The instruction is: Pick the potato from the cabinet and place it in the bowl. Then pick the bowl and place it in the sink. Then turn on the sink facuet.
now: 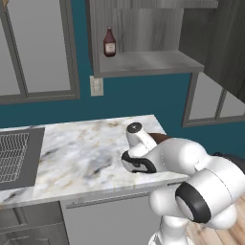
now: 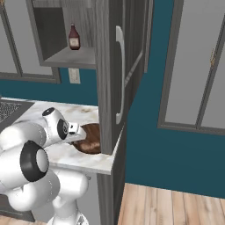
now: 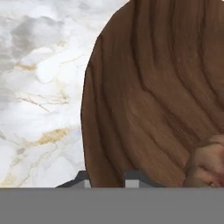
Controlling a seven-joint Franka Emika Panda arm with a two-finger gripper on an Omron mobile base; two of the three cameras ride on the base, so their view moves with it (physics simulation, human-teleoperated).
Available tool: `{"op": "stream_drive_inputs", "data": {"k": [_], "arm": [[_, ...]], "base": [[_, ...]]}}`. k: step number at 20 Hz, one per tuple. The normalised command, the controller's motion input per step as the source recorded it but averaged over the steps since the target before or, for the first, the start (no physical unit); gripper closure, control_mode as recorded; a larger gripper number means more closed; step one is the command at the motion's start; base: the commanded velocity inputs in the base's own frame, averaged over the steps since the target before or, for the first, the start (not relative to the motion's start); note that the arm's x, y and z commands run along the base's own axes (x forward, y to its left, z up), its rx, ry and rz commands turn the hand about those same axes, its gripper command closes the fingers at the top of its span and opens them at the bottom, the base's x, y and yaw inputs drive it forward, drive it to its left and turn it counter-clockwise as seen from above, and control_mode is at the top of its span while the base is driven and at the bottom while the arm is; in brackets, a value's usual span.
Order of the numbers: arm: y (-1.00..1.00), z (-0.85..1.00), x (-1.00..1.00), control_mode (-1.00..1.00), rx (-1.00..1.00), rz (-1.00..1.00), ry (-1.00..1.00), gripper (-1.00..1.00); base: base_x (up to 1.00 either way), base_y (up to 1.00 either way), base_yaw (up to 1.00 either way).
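The bowl (image 3: 153,96) rim sits just above the gripper (image 3: 109,178) tips; potato (image 3: 205,164) lies inside, lower right. Fingers slightly apart, holding the bowl's rim.

You were in a home kitchen, a rendered one. A white-grey marble worktop (image 1: 86,148) ran along a teal wall, with a dark recessed sink (image 1: 16,160) and its wire-mesh rack set into the left end. Above it hung a grey wood-grain cabinet (image 1: 143,64), open, with a red-brown sauce bottle (image 1: 109,43) on its shelf. A wooden bowl (image 3: 166,87) sat on the worktop. You also had frosted cupboard doors (image 1: 43,48), a wall socket (image 1: 96,86) and a wood-plank floor (image 2: 167,204).
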Motion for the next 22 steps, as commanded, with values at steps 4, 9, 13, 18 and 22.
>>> {"op": "stream_drive_inputs", "data": {"k": [4, 9, 13, 18, 22], "arm": [[0.0, 0.32, -0.36, -1.0, -0.1, 0.08, 0.0, 1.0], [0.09, 0.7, -0.74, -1.0, -0.16, 0.17, -0.05, 1.0], [0.08, 0.81, -0.89, -1.0, -0.19, 0.27, -0.06, 1.0], [0.0, 0.8, -0.81, -1.0, -0.33, 0.35, -0.03, 1.0], [0.0, 0.65, -0.85, -1.0, -0.33, 0.41, 0.0, 1.0]], "base": [[0.0, 0.0, 0.0], [0.0, 0.0, 0.0], [0.0, 0.0, 0.0], [0.0, 0.0, 0.0], [0.0, 0.0, 0.0]]}}
